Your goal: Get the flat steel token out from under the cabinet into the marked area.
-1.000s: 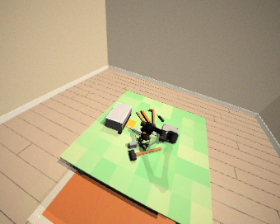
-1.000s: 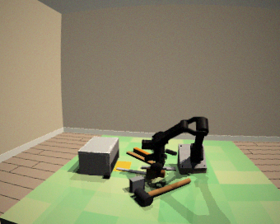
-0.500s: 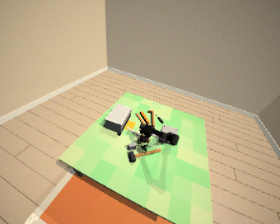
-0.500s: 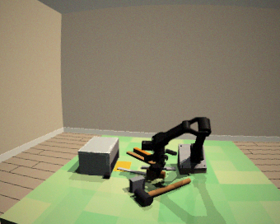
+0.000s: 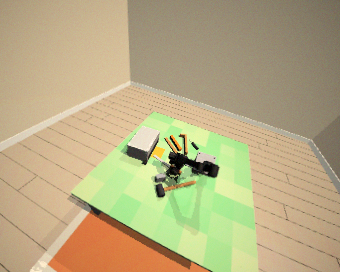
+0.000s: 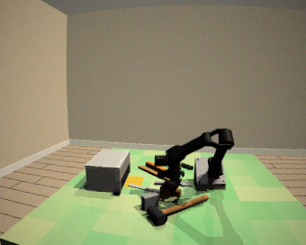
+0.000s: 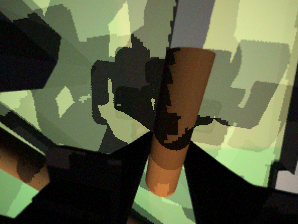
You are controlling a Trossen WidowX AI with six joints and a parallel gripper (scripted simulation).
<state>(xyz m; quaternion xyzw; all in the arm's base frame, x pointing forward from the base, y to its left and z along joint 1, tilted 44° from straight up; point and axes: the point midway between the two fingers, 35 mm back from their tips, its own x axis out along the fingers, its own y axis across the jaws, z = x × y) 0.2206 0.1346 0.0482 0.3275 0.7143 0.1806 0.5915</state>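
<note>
The grey cabinet stands at the left of the table. The marked area, a yellow-orange patch, lies in front of it. My gripper is shut on the brown round handle of a tool with a flat grey blade. The blade points toward the cabinet, its far end near the marked area's edge. Whether the blade touches the table I cannot tell. The steel token is not visible in any view.
A hammer and a small grey block lie on the near side of my gripper. Orange sticks and a small black piece lie behind. The arm's base is at right.
</note>
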